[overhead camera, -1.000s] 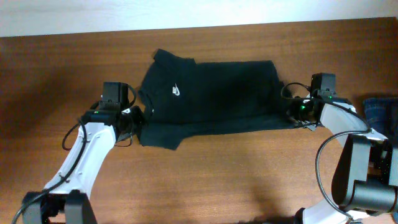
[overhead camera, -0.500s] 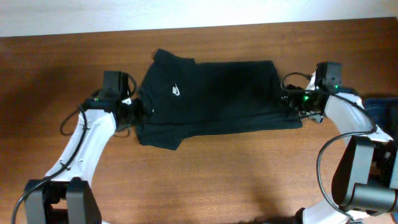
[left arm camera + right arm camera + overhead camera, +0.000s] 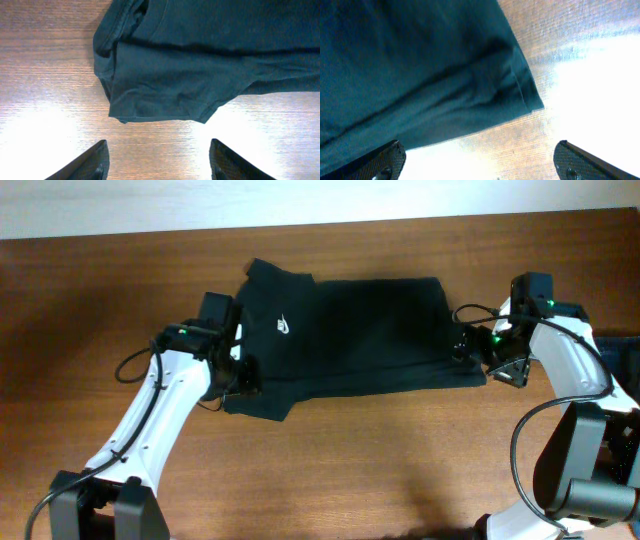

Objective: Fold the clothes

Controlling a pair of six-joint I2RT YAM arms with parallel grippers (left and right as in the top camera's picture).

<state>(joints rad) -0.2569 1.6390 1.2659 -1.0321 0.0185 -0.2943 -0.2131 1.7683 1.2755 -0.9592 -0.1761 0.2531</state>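
Black soft jersey, the T-shirt (image 3: 340, 330) lies across the wooden table (image 3: 350, 470) at about 12 o'clock from its middle, with the collar end toward 9 o'clock, the hem toward 3 o'clock and the white swoosh (image 3: 283, 327) facing up. It looks part-folded: a doubled layer runs along its 6 o'clock edge, making a long, fairly straight band. One sleeve (image 3: 175, 90) pokes out at 7 o'clock, and the cross folds seem not yet made. The cloth is matte, limp and lightly creased, bunched near the collar; the hem corner (image 3: 522, 97) is stitched and square. The left gripper (image 3: 240, 375) hangs over that sleeve, claw spread and empty; the right gripper (image 3: 470, 352), at the 3 o'clock end, is likewise wide apart, grasping nothing
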